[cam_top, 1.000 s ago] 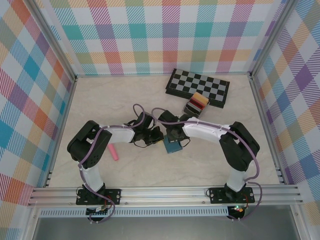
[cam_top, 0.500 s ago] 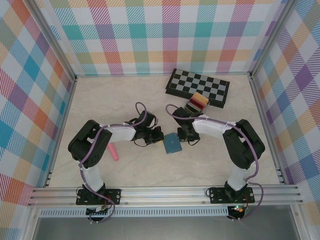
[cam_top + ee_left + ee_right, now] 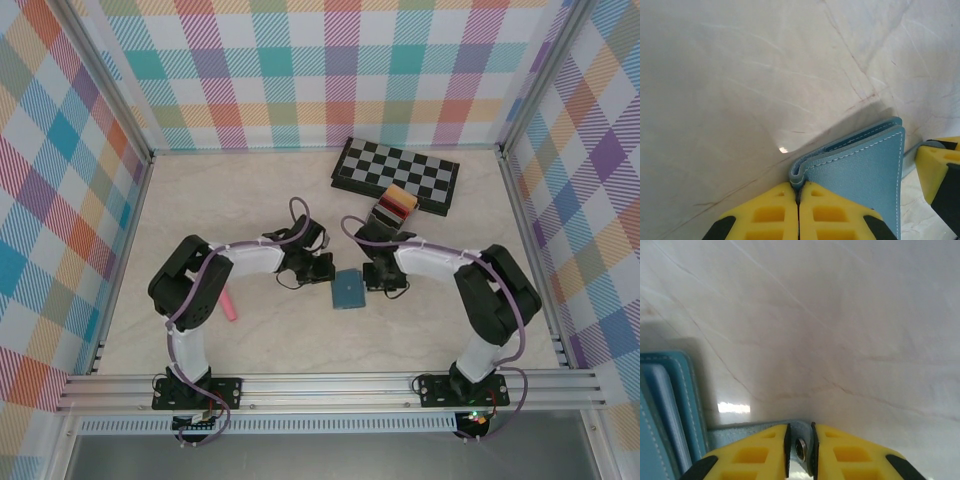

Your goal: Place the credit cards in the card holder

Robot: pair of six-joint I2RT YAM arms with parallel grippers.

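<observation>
card holder, a small teal-blue folding wallet of stitched leather-like material (image 3: 348, 290), lies on the pale marbled table (image 3: 200, 200) directly between the two sets of jaws.

top view: the left gripper (image 3: 323, 271) meets one side edge of the wallet and the right gripper (image 3: 376, 279) the opposite edge. the credit cards (image 3: 396, 202), thin red, dark and yellow-tan plastic rectangles, stand upright in a small grey rack (image 3: 380, 220) beyond the right jaws, just in front of a black-and-white folding chessboard (image 3: 397, 172). a pink stick (image 3: 229, 303) lies well apart, on the outer side of the left jaws.

left wrist view: the left gripper (image 3: 798, 187) has its jaws pressed together on the curled rim of the card holder (image 3: 860, 175). the cover runs off to the right of the tips, where one yellow finger (image 3: 935, 165) of the other gripper stands at its far edge.

right wrist view: the right gripper (image 3: 800, 432) has its jaws only narrowly parted, pinching a grey-blue clasp tab (image 3: 801, 447) that carries a metal snap stud. the layered edges of the card holder (image 3: 670, 405) lie to the left of the tips.

judgement: the step in hand is opening the holder; no card has been picked up. the next move calls for drawing the two pinched edges apart until the slots face up, then freeing one gripper to reach the rack.
</observation>
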